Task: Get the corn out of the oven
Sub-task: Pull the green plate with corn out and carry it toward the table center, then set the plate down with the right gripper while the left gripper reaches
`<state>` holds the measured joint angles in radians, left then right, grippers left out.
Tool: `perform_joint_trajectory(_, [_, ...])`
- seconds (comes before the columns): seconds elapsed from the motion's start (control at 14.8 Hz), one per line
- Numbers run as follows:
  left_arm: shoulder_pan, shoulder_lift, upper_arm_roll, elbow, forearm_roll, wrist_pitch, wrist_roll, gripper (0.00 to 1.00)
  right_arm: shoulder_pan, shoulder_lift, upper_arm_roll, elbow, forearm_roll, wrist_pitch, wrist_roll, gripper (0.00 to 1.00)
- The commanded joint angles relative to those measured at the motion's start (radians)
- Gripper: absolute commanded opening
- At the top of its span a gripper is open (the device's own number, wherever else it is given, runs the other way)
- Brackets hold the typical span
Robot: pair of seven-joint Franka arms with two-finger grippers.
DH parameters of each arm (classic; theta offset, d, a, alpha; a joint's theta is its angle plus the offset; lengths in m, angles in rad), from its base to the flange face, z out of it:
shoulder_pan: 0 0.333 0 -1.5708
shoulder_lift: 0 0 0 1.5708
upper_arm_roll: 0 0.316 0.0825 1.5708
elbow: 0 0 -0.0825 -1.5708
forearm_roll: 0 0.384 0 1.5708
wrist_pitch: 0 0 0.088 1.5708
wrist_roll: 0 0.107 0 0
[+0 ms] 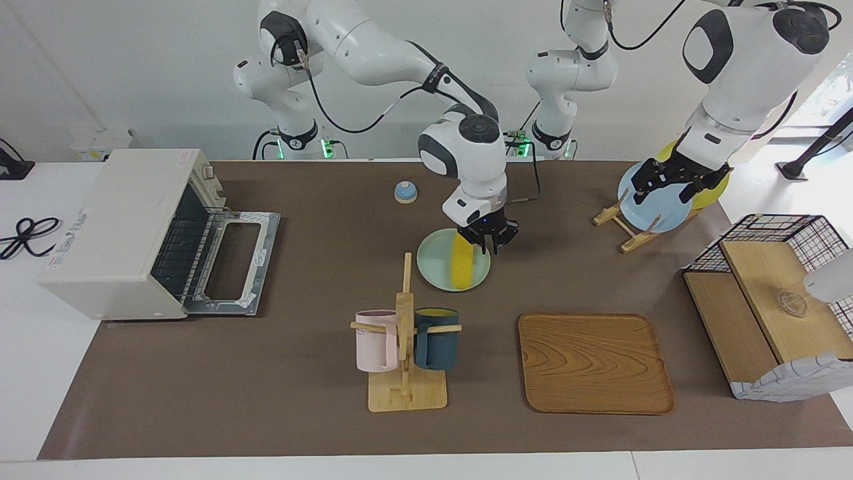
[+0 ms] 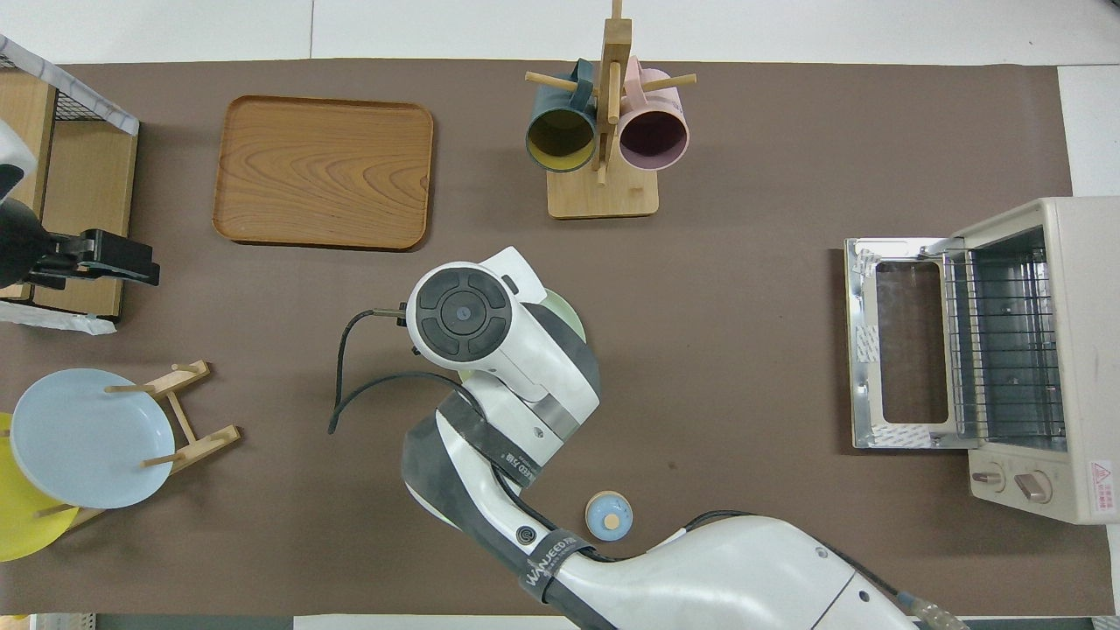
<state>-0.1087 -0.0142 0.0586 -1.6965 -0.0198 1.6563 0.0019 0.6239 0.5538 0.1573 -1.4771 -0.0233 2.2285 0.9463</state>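
The corn (image 1: 461, 267) lies on a pale green plate (image 1: 433, 263) in the middle of the table, outside the oven. The off-white oven (image 1: 126, 227) stands at the right arm's end, its door (image 1: 230, 260) folded down flat and its wire rack bare. My right gripper (image 1: 488, 244) is down at the plate's rim, opening. In the overhead view the right arm hides the corn, and only an edge of the plate (image 2: 570, 317) and the oven (image 2: 1015, 350) show. My left gripper (image 1: 673, 181) waits raised near the basket.
A wooden mug rack (image 1: 403, 347) with a pink and a dark blue mug stands farther from the robots than the plate. A wooden tray (image 1: 593, 363), a wire-and-wood basket (image 1: 780, 313), a rack with a blue plate (image 1: 653, 203) and a small blue bell (image 1: 405, 192) are also there.
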Motion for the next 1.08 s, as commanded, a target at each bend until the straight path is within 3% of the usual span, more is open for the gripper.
perform_joint_trajectory(0.0, [0.009, -0.012, -0.005, -0.009, 0.021, 0.02, 0.007, 1.0, -0.036, -0.035, 0.004, -0.008, -0.021, -0.025, -0.024, 0.37])
perform_joint_trajectory(0.2, [-0.005, -0.012, -0.008, -0.018, 0.015, 0.039, 0.0, 1.0, -0.11, -0.122, -0.004, -0.026, -0.036, -0.252, -0.104, 0.37])
perform_joint_trajectory(0.34, [-0.046, -0.015, -0.014, -0.054, 0.009, 0.066, -0.003, 1.0, -0.214, -0.188, -0.002, -0.106, -0.041, -0.315, -0.182, 0.37])
perform_joint_trajectory(0.61, [-0.205, 0.014, -0.014, -0.087, -0.048, 0.147, -0.172, 1.0, -0.37, -0.308, -0.002, -0.383, -0.043, -0.255, -0.391, 0.36])
perform_joint_trajectory(0.88, [-0.347, 0.108, -0.013, -0.104, -0.106, 0.278, -0.279, 1.0, -0.487, -0.333, -0.004, -0.486, -0.078, -0.195, -0.515, 0.32])
perform_joint_trajectory(0.95, [-0.386, 0.143, -0.013, -0.109, -0.106, 0.308, -0.281, 1.0, -0.504, -0.342, -0.004, -0.509, -0.098, -0.178, -0.532, 0.27])
perform_joint_trajectory(1.02, [-0.423, 0.18, -0.013, -0.109, -0.106, 0.351, -0.28, 1.0, -0.521, -0.348, -0.004, -0.538, -0.124, -0.164, -0.541, 0.13])
